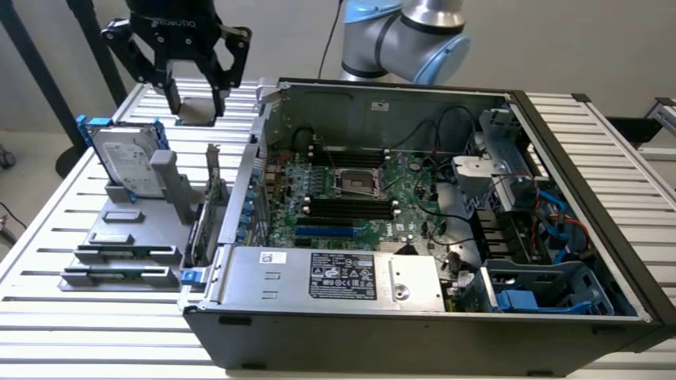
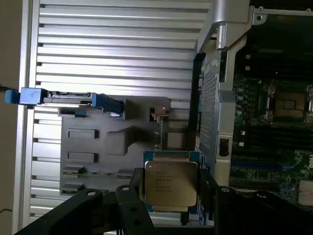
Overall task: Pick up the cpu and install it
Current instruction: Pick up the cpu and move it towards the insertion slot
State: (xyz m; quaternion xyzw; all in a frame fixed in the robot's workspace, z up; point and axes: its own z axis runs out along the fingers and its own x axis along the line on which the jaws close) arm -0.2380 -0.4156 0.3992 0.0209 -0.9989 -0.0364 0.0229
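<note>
Nearest the exterior camera stands the open computer case (image 1: pixel 423 342). It takes up the centre and right of that view, with its silver power supply (image 1: pixel 338 277) along the near edge and the green motherboard (image 1: pixel 349 210) behind. The case rests on a slatted metal table (image 1: pixel 95 340), whose bare slats run along the left and bottom of the frame. At top centre, behind the case, the robot arm (image 1: pixel 407 32) shows its blue-and-silver joint.

A grey fixture (image 1: pixel 106 236) lies at the exterior view's left. A hard drive (image 1: pixel 125 162) stands upright in a blue bracket on it, and long green memory sticks (image 1: pixel 119 254) lie in its slots toward the lower left.

In the upper left of the frame the gripper (image 1: pixel 196 109) hangs above the table, just outside the case's left wall. Its black fingers (image 2: pixel 132 196) are clamped on the cpu (image 1: pixel 196 114). The wrist view shows the cpu (image 2: pixel 170 182) with its silvery plate facing the camera, and the fixture and slats lie beyond it. The processor socket (image 1: pixel 356 184) sits mid-motherboard, well apart from the cpu, with a tan middle.
</note>
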